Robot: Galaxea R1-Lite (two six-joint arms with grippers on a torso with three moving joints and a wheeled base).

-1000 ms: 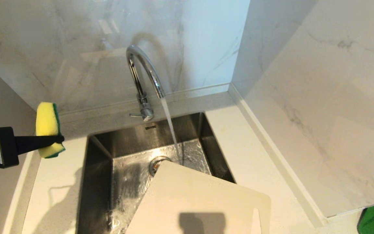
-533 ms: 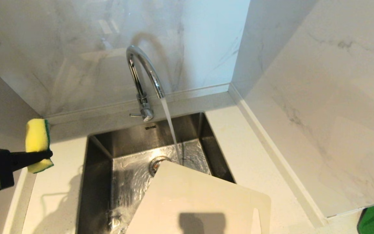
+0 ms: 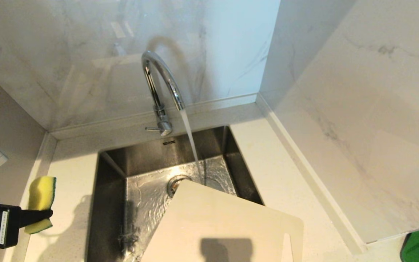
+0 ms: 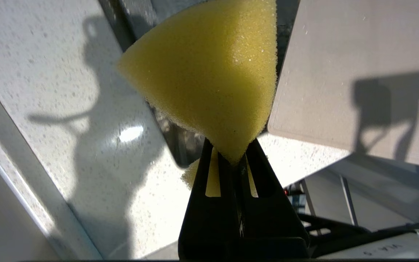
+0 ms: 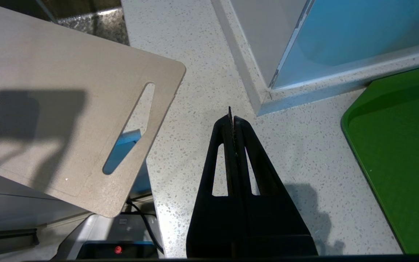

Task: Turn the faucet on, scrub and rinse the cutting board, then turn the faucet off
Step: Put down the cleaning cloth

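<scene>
Over the counter's left edge, my left gripper (image 3: pixel 44 214), clamped on the yellow sponge (image 3: pixel 41 193), has dropped away from the running faucet (image 3: pixel 160 87), so scrubbing the cutting board (image 3: pixel 224 225) overhanging the sink's (image 3: pixel 111 171) front corner still waits.

The faucet (image 3: pixel 160 91) stands behind the sink (image 3: pixel 111 203), water falling into the basin. The cutting board (image 3: pixel 227 225) lies tilted over the sink's near right corner. The sponge (image 3: pixel 41 202) hangs over the surface (image 3: pixel 67 203) left of the sink.
</scene>
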